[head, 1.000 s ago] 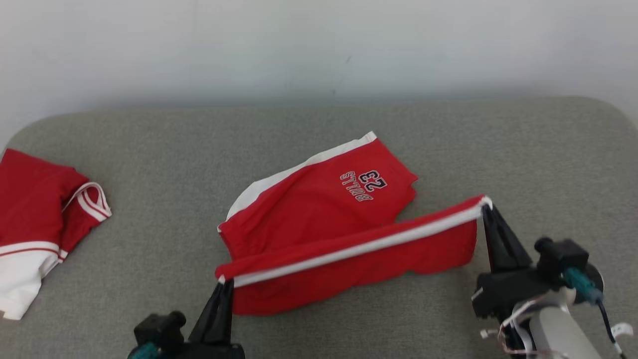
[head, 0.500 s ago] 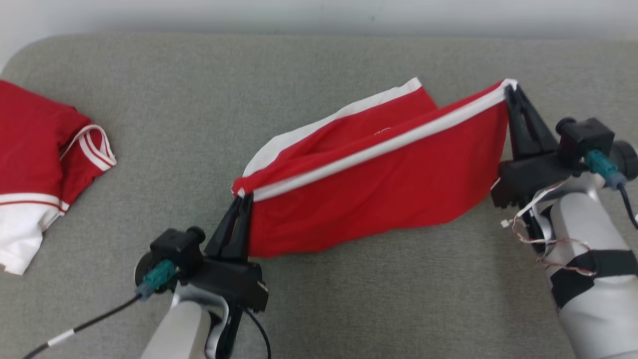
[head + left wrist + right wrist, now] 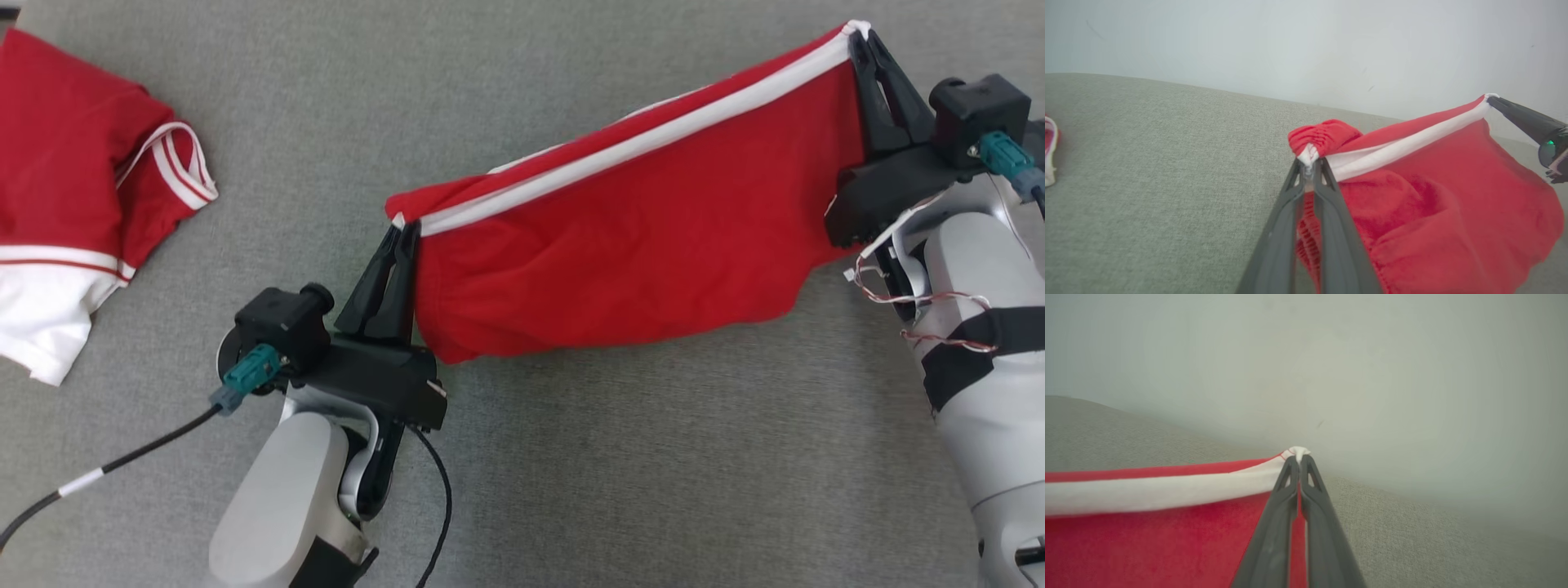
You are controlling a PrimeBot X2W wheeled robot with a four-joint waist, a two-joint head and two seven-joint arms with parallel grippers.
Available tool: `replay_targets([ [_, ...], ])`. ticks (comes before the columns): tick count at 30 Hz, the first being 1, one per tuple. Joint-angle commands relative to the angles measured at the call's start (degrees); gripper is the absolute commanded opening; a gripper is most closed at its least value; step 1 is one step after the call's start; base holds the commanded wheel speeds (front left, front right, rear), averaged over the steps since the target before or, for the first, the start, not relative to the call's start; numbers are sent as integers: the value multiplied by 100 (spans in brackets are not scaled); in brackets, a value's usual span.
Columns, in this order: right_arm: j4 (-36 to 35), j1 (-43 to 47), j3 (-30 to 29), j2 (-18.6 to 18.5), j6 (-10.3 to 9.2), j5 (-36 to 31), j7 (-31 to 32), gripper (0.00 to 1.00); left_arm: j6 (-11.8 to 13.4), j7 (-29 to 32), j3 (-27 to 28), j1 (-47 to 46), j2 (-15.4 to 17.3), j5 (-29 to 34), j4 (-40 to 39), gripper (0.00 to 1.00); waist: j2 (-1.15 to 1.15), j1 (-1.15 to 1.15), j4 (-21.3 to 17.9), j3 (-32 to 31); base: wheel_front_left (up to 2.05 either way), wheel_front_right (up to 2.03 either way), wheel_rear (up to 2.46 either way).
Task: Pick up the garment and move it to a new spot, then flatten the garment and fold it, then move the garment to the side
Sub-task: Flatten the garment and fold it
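The garment is a pair of red shorts with a white side stripe, one side stretched taut in the air between both grippers above the grey cushion. My left gripper is shut on the garment's lower left corner, by the gathered waistband. At the upper right, my right gripper is shut on the other end of the white stripe. The red cloth hangs down in loose folds below the stripe. In the left wrist view the right gripper's fingers hold the far corner.
A second red and white garment lies crumpled at the left edge of the grey cushion. A pale wall rises behind the cushion. A cable trails from the left wrist.
Both grippers have carried the garment's striped side over its printed leg, so the print is now covered. The head camera has tilted down, shifting the whole picture.
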Motion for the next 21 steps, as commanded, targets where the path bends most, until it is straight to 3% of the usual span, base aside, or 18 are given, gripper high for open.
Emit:
replay_targets([
  [1,29,-59,1,17,-18,-21,0,0,15,-18,-7,-75,-3,-18,7,0,-1,-1,120,127,0,0,0],
  [5,305,-188,-93,45,-18,-139,0,0,45,-18,-83,-177,-4,-167,74,0,-1,-1,157,184,0,0,0],
  [6,410,-196,-139,58,-18,-171,0,2,44,-17,-100,-198,-3,-190,82,35,-1,-1,161,189,0,0,0],
  [7,483,-219,-185,93,-18,-169,0,46,48,-18,-124,-206,-3,-203,93,71,-1,-1,164,194,0,0,0],
  [8,487,-255,-216,108,-18,-190,-1,100,55,-17,-153,-200,-4,-204,94,100,-1,-1,166,195,0,0,0],
  [21,194,394,-454,297,-17,51,0,100,178,-18,26,171,-5,3,97,100,-1,-1,-9,-95,0,0,0],
])
